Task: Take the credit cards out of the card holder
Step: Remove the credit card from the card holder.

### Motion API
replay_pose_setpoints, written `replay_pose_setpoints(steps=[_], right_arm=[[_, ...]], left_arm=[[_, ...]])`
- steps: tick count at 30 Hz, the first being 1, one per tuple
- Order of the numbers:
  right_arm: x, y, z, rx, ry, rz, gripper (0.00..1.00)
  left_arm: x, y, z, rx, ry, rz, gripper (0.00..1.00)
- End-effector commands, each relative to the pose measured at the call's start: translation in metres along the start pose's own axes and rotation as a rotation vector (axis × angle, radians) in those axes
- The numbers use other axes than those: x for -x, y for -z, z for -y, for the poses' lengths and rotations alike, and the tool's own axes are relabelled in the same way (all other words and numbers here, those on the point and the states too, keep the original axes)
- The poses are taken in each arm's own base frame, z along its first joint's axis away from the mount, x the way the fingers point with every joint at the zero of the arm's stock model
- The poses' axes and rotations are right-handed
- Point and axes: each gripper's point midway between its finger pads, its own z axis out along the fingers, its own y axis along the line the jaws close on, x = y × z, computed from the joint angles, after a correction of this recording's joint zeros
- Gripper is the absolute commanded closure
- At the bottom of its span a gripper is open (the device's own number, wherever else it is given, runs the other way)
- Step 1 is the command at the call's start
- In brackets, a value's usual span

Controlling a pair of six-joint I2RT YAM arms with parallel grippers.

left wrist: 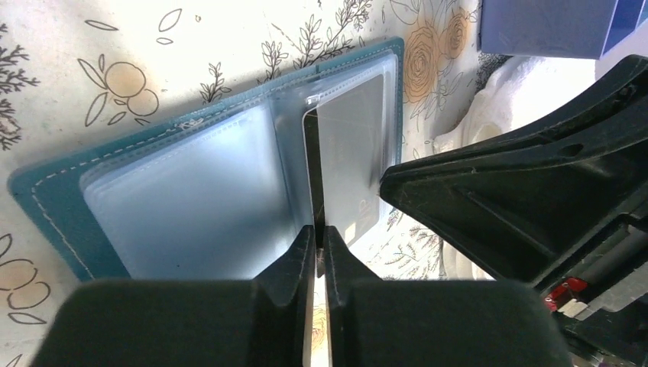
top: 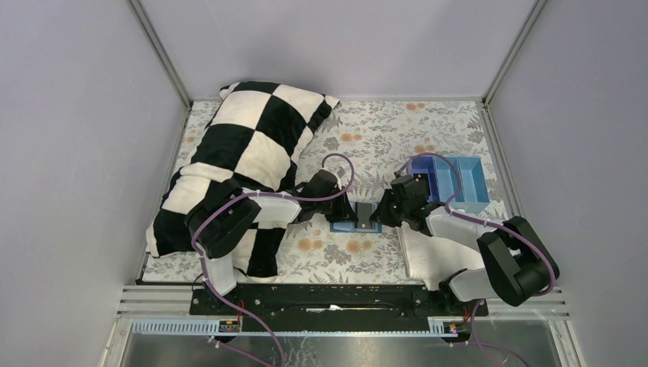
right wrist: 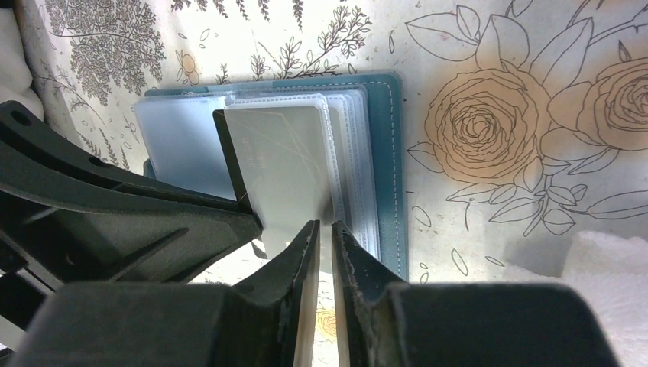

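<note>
Card holder [top: 356, 227] lies open and flat near the middle of the table's [top: 397, 130] near edge, between the two arms. It has a teal stitched cover with clear sleeves [left wrist: 191, 199] fanned inside.

One grey credit card [right wrist: 283, 164] stands tilted up out of the stack, part-way clear of its sleeve. We cannot tell whether more cards sit in the other sleeves.

Left gripper [left wrist: 319, 243]: jaws clenched on the card's dark edge. Right gripper [right wrist: 325, 233]: jaws clenched at the card's near edge, though a clear sleeve may be caught with it; we cannot separate the two.

We judge the step in hand to be drawing this card free:
- One arm should pin the holder or the sleeve while the other slides the card straight along the sleeve's opening.
- Pull in the card's own plane, because twisting would bind it in the plastic.
- If both arms hold the same card, one must let go first, or the whole holder lifts.

No brand or label shows on the cover. There are faint marks on the card face, too faint for us to read.

Also present are a blue tray [top: 474, 200] toward the right edge and a checkered pillow [top: 252, 138] at the far left corner.
</note>
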Motion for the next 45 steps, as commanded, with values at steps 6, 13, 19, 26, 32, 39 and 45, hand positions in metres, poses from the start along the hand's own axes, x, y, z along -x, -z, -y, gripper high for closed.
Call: replay_pose_setpoints(steps=[6,13,19,26,32,39,45], right_arm=[[-0.017,-0.004,0.017,-0.022,-0.042,-0.021,0.94],[-0.022,-0.005,0.025,-0.044,-0.044,-0.021,1.0],[-0.026,-0.004,0.034,-0.072,-0.032,-0.024,1.0],[-0.03,-0.004,0.042,-0.094,-0.036,-0.027,1.0],[-0.028,0.0,0.043,-0.102,-0.03,-0.018,1.0],[-0.011,0.017,0.031,-0.101,0.016,0.006,1.0],[0.029,0.053,-0.011,0.015,0.093,0.096,0.67]], left_arm=[[0.011,0.003,0.013,-0.071,-0.034,0.03,1.0],[0.008,0.009,0.007,-0.058,-0.071,0.006,1.0],[0.004,0.019,-0.006,-0.025,-0.106,-0.025,1.0],[0.004,0.028,-0.017,-0.016,-0.117,-0.039,1.0],[0.006,0.037,-0.026,-0.013,-0.114,-0.037,1.0],[0.027,0.066,-0.012,-0.028,-0.151,0.013,1.0],[0.04,0.1,0.021,-0.082,-0.216,0.045,1.0]])
